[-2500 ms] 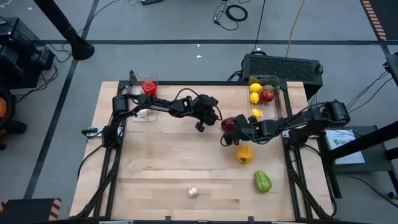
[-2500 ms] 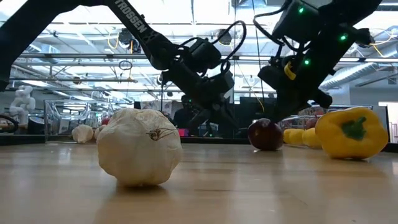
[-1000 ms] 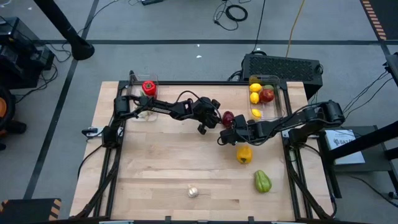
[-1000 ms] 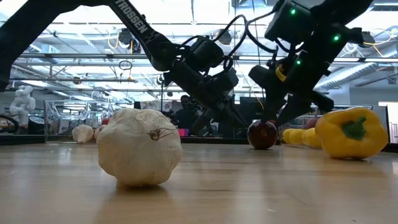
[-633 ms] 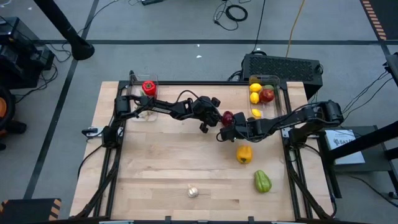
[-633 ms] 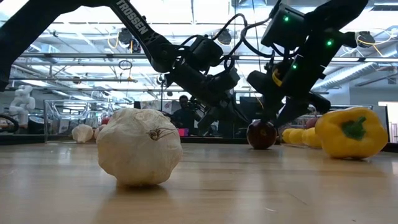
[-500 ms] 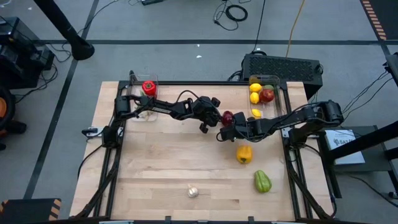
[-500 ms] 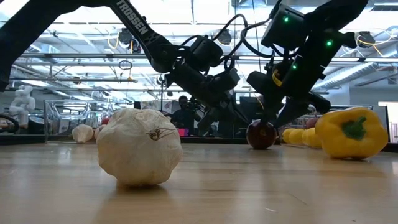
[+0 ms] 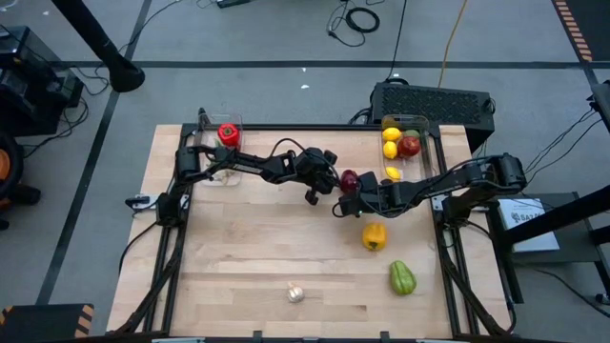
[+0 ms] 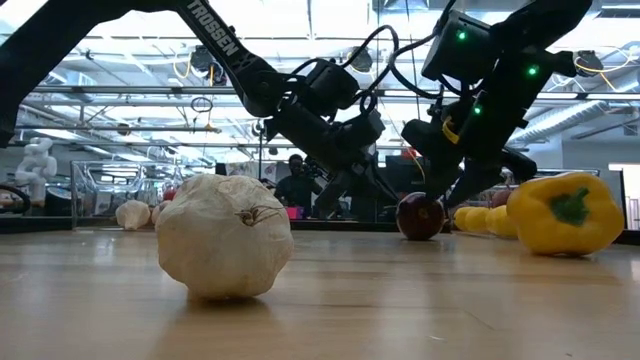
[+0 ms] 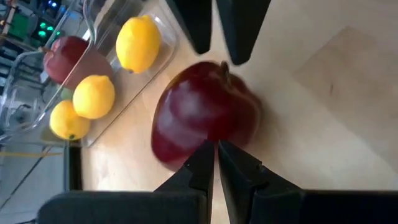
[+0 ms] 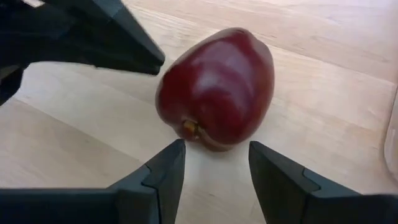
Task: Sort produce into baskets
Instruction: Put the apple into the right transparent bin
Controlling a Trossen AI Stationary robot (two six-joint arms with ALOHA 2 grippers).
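1. Two tools meet at one dark red apple (image 9: pixel 350 179) in the high view, which lies on the counter (image 9: pixel 257 257) just beside the right-hand basket (image 9: pixel 404 151). We find the left tool (image 9: pixel 329 184) touching or nearly touching the apple from one side and the right tool (image 9: pixel 345 202) close on the other. That basket holds lemons and a red apple; the left-hand basket (image 9: pixel 221 152) holds a red pepper (image 9: pixel 228 133) and pale garlic. Loose on the counter are a yellow pepper (image 9: pixel 375 235), a green pepper (image 9: pixel 402 278) and a garlic bulb (image 9: pixel 296 293).

2. Low view: we see the apple (image 10: pixel 421 216) resting on the counter, with the left tool (image 10: pixel 385 195) beside it and the right tool (image 10: pixel 450 200) reaching down at its far side. The garlic bulb (image 10: pixel 224 237) is nearest the camera and the yellow pepper (image 10: pixel 566 213) stands beside the apple.

3. Left wrist view: the left tool (image 11: pixel 216 155) has its fingers closed together and holding nothing, their tips against the apple (image 11: pixel 205 115). The right tool's two fingers stand beyond the apple, and the basket with three lemons (image 11: pixel 93 96) lies close by.

4. Right wrist view: the right tool (image 12: pixel 214 158) is partly open, its fingers (image 12: pixel 168 168) apart and empty, with the apple (image 12: pixel 217 87) just ahead of the gap, not gripped. The left tool's dark tips touch or nearly touch the apple's far side.
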